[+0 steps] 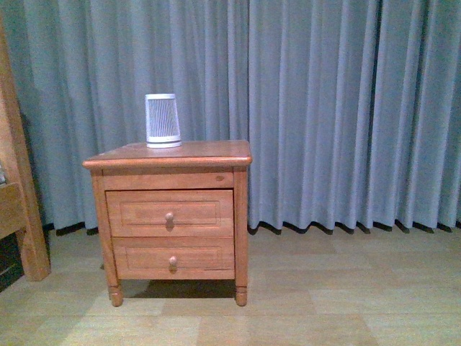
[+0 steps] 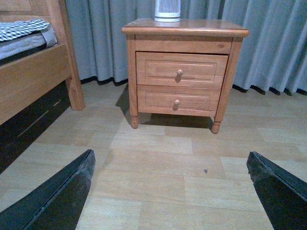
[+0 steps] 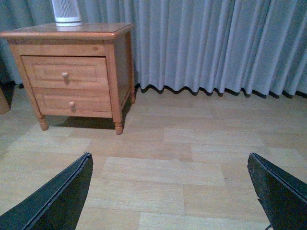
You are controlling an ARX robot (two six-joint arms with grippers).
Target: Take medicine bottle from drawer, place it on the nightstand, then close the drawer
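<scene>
Front view, left to right: bed frame [image 1: 18, 202] is showing at the left edge. The nightstand [image 1: 209, 153] is standing on the wood floor [image 1: 346, 295] in front of a grey-blue curtain [image 1: 346, 108]. A white slatted device [image 1: 163, 120] is sitting upright on its top, toward the back left. 2 drawers: the upper drawer [image 1: 137, 213] is sitting shut, front flush with the frame, round knob [image 1: 169, 216] centred. The lower drawer [image 1: 205, 256] is also sitting shut. Medicine bottle: not showing in any of the 3 views, so I cannot tell where it is.

Left gripper [image 2: 170, 155] is hanging above bare floor, well short of the nightstand, jaws spread wide, gripping nothing. Right gripper [image 3: 169, 157] is likewise hanging over the floor, off to the nightstand's right, jaws spread wide, nothing between them.
</scene>
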